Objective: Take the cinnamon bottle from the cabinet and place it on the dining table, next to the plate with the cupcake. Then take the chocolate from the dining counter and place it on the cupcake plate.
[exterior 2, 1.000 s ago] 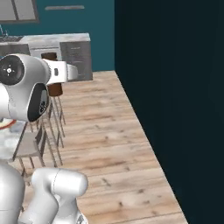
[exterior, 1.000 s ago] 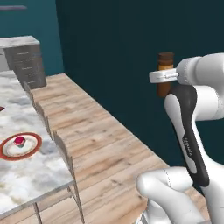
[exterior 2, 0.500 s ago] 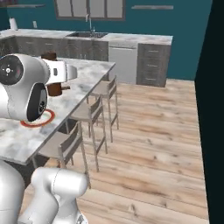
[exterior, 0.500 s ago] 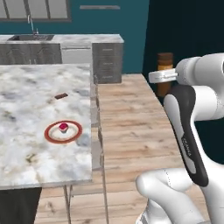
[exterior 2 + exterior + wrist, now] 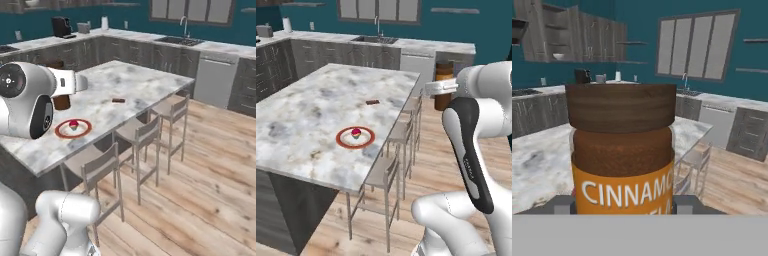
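the end effector (image 5: 442,87) is clamped on the cinnamon bottle (image 5: 444,85), holding it upright in the air off the right side of the dining table (image 5: 306,120), above the wooden floor (image 5: 210,165) near the stools (image 5: 390,172). in the hand view the bottle stands close up between the fingertips (image 5: 562,205), its dark brown cap over an orange label reading cinnamon. the dining table is a long worktop of white-grey marble with brown veining, and on it sits the plate (image 5: 355,137), white with a red-orange rim, carrying the cupcake (image 5: 356,133) at its centre. the chocolate (image 5: 372,102) lies flat on the same marble, farther along the top and well apart from the plate. three grey stools are drawn up along the table's right edge. behind the island a marble counter (image 5: 406,44) over grey drawer units runs along the teal wall, with a sink and tap (image 5: 376,36) under a pale window (image 5: 378,9). in the right base view a dark coffee machine (image 5: 61,26) stands on that counter at the far left, and a pale dishwasher front (image 5: 213,77) sits under it to the right.
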